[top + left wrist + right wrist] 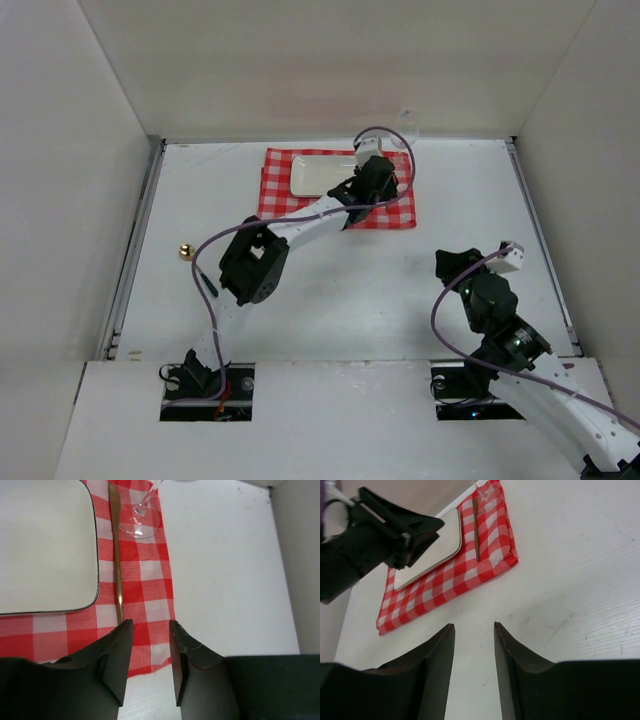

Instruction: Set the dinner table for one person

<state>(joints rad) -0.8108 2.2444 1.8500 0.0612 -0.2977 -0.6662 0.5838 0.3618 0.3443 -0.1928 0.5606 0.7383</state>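
Worktop [340, 300] holds cloth [282, 200] with plate [315, 172], utensil [117, 555], glass [142, 520]. Both part-open, empty: left tool [150, 625] over cloth edge, right tool [474, 627] well apart.

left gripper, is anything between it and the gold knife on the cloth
Nothing visible. The left gripper is open at the near end of the gold knife, which lies on the checked cloth between the plate and the wine glass, neither across the path.
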